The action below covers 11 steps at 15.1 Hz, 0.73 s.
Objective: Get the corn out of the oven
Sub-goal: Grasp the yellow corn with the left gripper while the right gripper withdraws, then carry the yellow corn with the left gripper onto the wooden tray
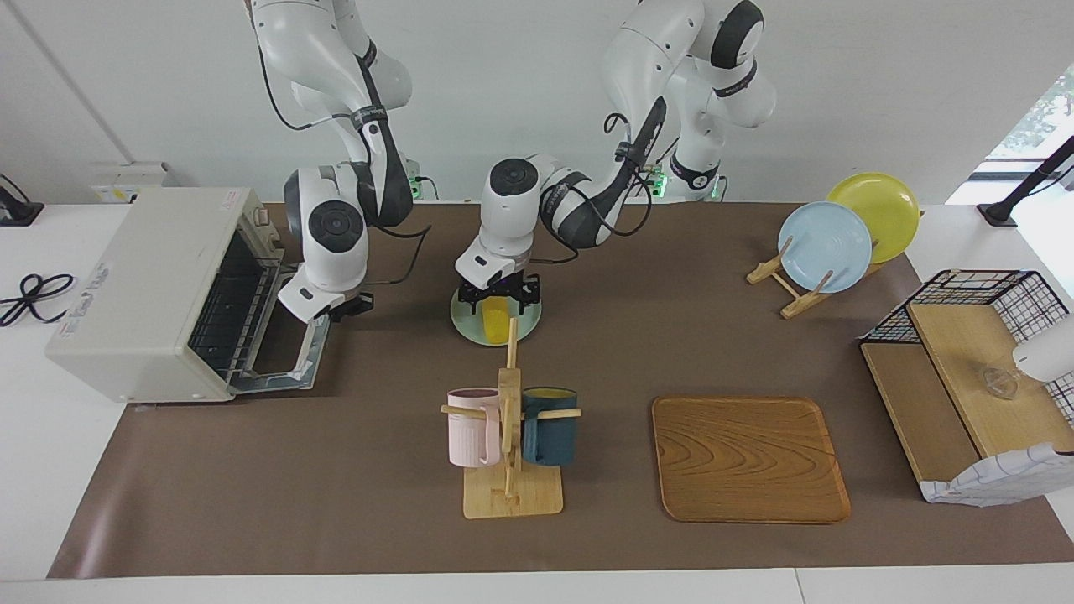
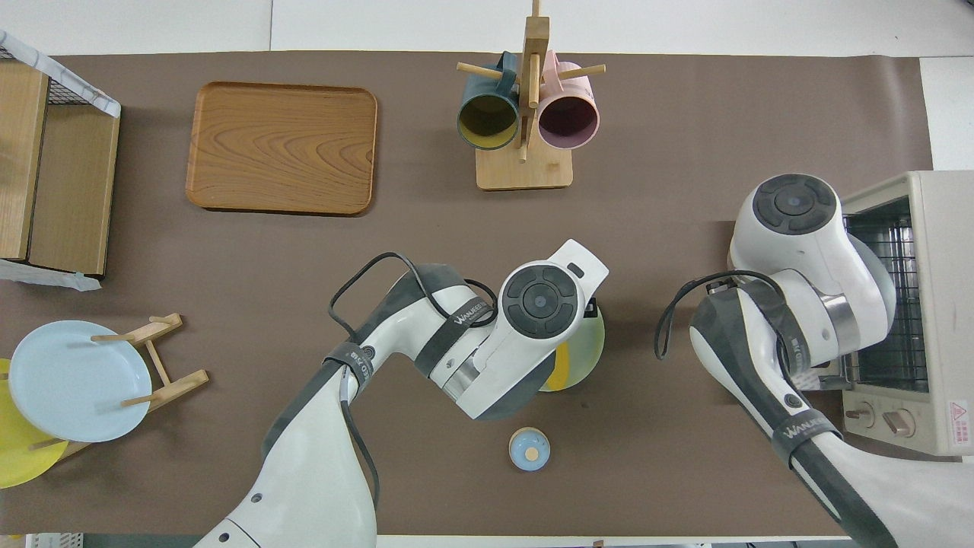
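Honestly, my spread-open left gripper (image 1: 498,295), straddling the corn (image 1: 497,322) on its plate (image 1: 470,327), hasn't budged it, while the clenched right gripper (image 1: 340,307) is hanging at the oven (image 1: 151,285) door.

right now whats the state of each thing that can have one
oven: door down, rack bare
corn: lying on the green plate
left gripper: open, low over the corn
right gripper: shut, over the oven door
mugs: hung on the rack
tray: bare
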Each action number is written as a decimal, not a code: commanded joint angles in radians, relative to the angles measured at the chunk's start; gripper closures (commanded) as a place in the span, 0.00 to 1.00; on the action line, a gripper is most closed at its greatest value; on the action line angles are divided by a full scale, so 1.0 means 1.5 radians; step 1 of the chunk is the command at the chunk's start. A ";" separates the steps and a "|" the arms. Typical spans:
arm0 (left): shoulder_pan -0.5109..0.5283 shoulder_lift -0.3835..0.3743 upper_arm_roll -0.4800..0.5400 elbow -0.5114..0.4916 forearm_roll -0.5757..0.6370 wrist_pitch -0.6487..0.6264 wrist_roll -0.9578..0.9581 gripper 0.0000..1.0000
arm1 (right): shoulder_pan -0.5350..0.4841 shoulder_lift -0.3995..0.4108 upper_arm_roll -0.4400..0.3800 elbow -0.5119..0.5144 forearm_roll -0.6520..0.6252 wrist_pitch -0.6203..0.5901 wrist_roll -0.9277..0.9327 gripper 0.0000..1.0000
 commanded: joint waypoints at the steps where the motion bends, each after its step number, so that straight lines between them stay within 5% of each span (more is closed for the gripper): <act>1: -0.011 -0.006 0.010 -0.027 0.013 0.022 -0.013 0.00 | -0.062 -0.040 -0.008 0.035 -0.034 -0.056 -0.095 1.00; 6: -0.012 -0.007 0.010 -0.040 0.013 0.033 -0.013 0.00 | -0.114 -0.094 -0.008 0.063 -0.020 -0.106 -0.203 1.00; 7: -0.012 -0.007 0.010 -0.040 0.013 0.033 -0.013 0.11 | -0.119 -0.102 -0.008 0.063 -0.017 -0.110 -0.213 1.00; 10: -0.011 -0.007 0.010 -0.039 0.013 0.033 -0.012 0.63 | -0.118 -0.119 -0.008 0.066 0.007 -0.132 -0.215 1.00; 11: -0.011 -0.007 0.010 -0.038 0.013 0.032 -0.011 0.71 | -0.120 -0.126 -0.009 0.066 0.015 -0.140 -0.217 1.00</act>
